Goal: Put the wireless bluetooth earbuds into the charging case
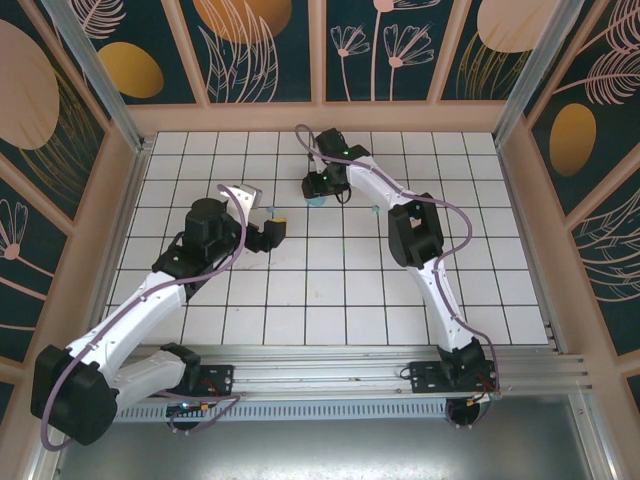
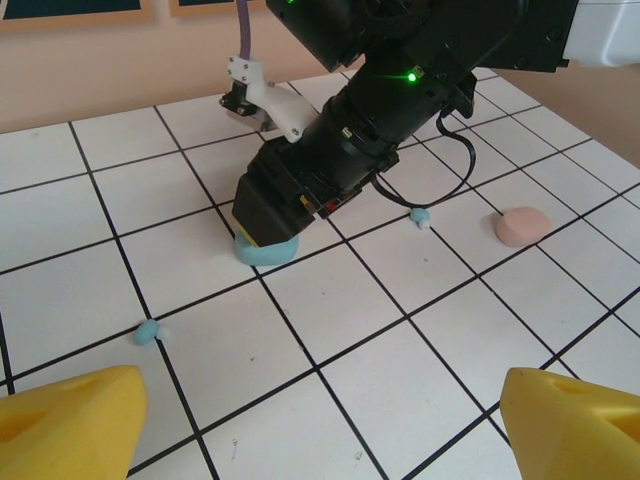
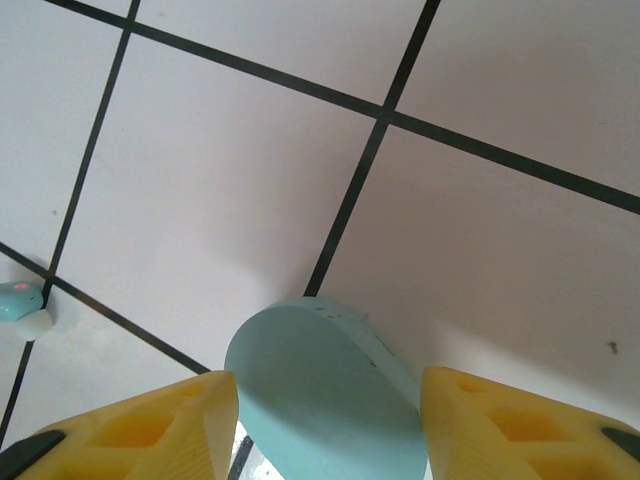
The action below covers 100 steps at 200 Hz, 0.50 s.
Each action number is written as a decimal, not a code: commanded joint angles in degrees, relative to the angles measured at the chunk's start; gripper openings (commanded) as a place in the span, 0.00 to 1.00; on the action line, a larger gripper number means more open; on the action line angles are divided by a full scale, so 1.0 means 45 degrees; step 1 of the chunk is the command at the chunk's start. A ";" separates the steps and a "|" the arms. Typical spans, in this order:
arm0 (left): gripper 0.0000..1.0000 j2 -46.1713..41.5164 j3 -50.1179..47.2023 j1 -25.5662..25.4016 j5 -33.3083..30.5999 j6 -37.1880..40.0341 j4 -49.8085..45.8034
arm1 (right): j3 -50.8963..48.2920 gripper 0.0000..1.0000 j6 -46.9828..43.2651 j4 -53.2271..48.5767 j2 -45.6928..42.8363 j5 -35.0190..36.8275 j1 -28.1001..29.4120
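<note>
The left gripper (image 2: 320,400) is closest in its wrist view. Its yellow fingers (image 2: 70,425) are spread wide with nothing between them, held above the white tiles of the table (image 2: 400,330). Ahead of them the blue case (image 2: 265,250) rests on the table beside a crossing of tile lines. The right gripper (image 3: 328,378) comes down on the blue case from above. Its yellow fingers stand one on each side of the case, close against it, and whether they actually press it cannot be told.

A teal earbud (image 2: 147,332) lies loose on the tiles near the blue case, on the side towards the left gripper. A second teal earbud (image 2: 421,216) lies on the far side of the blue case, close to the right arm's black cable (image 2: 455,150). Farther out on that same side sits a pink case (image 2: 522,226), well apart from the blue case. Both earbuds lie outside the blue case, touching neither it nor any finger.
</note>
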 commanded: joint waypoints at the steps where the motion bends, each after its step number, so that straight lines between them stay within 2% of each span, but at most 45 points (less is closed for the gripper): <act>1: 0.91 0.0060 -0.0119 0.0089 -0.0051 -0.0180 0.0292 | 0.0287 0.53 -0.0301 -0.0408 -0.0720 -0.0376 0.0107; 55: 0.92 -0.0053 -0.0219 0.0089 -0.0126 -0.0110 0.0175 | 0.0428 0.58 -0.1042 -0.1184 -0.0101 -0.0126 0.0348; 100: 0.92 0.0001 -0.0207 0.0089 -0.0145 -0.0027 0.0175 | 0.0104 0.59 -0.1458 -0.1297 0.0035 0.0452 0.0591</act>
